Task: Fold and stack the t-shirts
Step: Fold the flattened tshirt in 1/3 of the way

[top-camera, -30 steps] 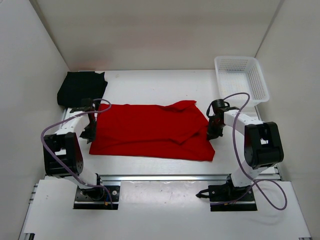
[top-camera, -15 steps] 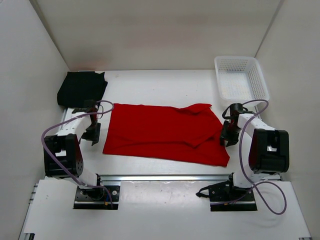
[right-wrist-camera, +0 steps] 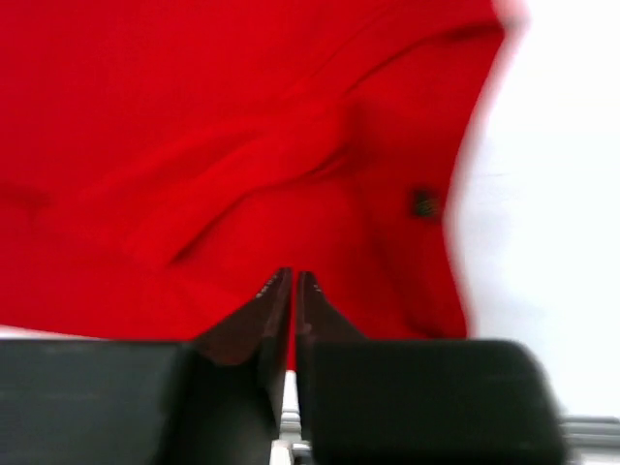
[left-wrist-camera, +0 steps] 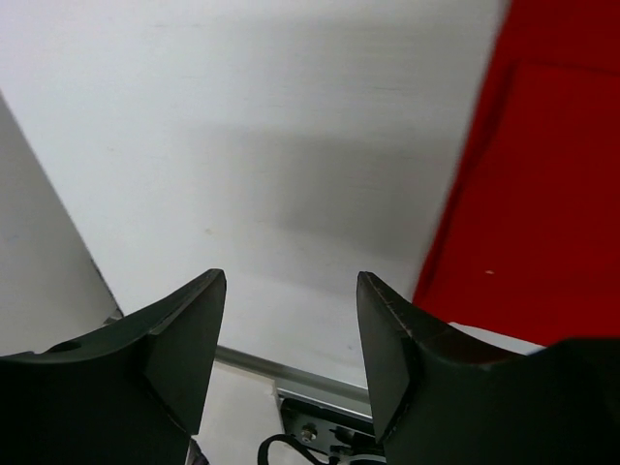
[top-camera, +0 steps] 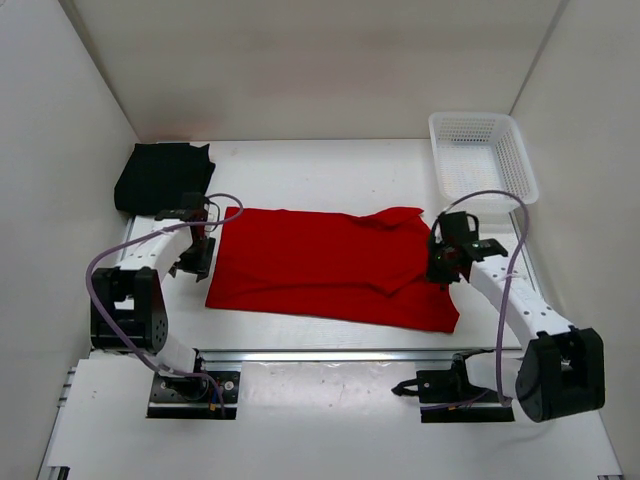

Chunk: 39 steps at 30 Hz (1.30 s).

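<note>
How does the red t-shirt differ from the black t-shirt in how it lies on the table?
The red t-shirt lies spread out mid-table; the black t-shirt sits as a compact bundle in the far left corner. The red one covers much more of the table than the black one. Both are plain cloth.

White tabletop (top-camera: 330,165), plain white walls (top-camera: 300,60) on three sides, metal rail (top-camera: 330,354) along near edge, even light

Red t-shirt (top-camera: 320,265) farther right, its edge off the left fingers (left-wrist-camera: 184,339).
</note>
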{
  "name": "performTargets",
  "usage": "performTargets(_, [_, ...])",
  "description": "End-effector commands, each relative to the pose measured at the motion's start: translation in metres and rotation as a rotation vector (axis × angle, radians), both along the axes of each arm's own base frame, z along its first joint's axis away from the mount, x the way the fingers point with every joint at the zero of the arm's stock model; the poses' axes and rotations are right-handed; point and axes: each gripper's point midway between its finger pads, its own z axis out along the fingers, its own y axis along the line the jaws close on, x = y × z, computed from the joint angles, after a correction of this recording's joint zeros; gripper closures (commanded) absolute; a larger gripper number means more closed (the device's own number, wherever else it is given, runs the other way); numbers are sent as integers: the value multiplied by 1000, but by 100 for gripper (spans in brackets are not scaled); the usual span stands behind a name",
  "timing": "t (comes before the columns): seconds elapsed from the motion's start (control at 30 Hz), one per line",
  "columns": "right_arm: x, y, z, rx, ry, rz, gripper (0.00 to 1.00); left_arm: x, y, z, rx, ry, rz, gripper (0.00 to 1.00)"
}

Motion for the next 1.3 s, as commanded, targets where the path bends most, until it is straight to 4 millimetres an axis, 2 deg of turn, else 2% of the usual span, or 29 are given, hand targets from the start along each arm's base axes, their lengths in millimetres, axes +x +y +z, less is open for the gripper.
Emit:
performTargets(0.0, [-16, 30, -27, 79, 86, 71, 100, 8, -12, -2, -58, -7, -1, 34])
performTargets(0.13, [-17, 54, -46, 78, 133, 161, 100, 9, -9, -3, -47, -2, 3, 34])
performTargets(0.27, [-10, 68, -55, 82, 150, 211, 100, 7, -8, -2, -36, 3, -3, 33])
performTargets(0.37, [6, 74, -51, 84, 122, 227, 100, 4, -7, -5, -28, 8, 0, 33])
performTargets(0.47, [7, 75, -58, 87, 148, 232, 100, 5, -6, -4, -19, 7, -4, 33])
performTargets(0.57, [10, 82, -59, 91, 150, 252, 100, 5, -1, -4, -5, 5, 9, 33])
performTargets(0.67, [20, 87, -53, 97, 125, 248, 100, 7, -3, -3, -7, -2, -2, 32])
performTargets(0.77, [24, 90, -59, 99, 139, 263, 100, 5, 0, -4, 5, 9, 1, 33])
performTargets(0.83, [32, 92, -60, 100, 135, 259, 100, 5, 1, -4, 7, 5, 12, 33])
performTargets(0.87, [56, 97, -51, 76, 86, 260, 98, 7, 1, -2, 7, -6, 8, 32])
performTargets(0.9, [56, 96, -54, 73, 94, 257, 98, 4, 2, -4, 7, 7, 8, 32])
performTargets(0.93, [67, 99, -45, 72, 63, 264, 98, 4, 3, -3, 19, 4, 8, 32])
performTargets(1.0, [85, 101, -40, 62, 41, 261, 97, 3, 3, -4, 19, 1, 6, 32])
performTargets(1.1, [94, 113, -45, 90, 59, 278, 98, 2, 2, -5, 16, 6, 5, 31])
performTargets(1.13, [103, 116, -37, 100, 32, 284, 98, 3, 4, -3, 26, 3, 3, 32])
performTargets(1.23, [113, 128, -39, 131, 35, 306, 97, 0, 5, -5, 32, 15, -4, 31])
performTargets(1.27, [116, 129, -41, 136, 38, 305, 97, 4, 6, -3, 35, 1, -4, 33])
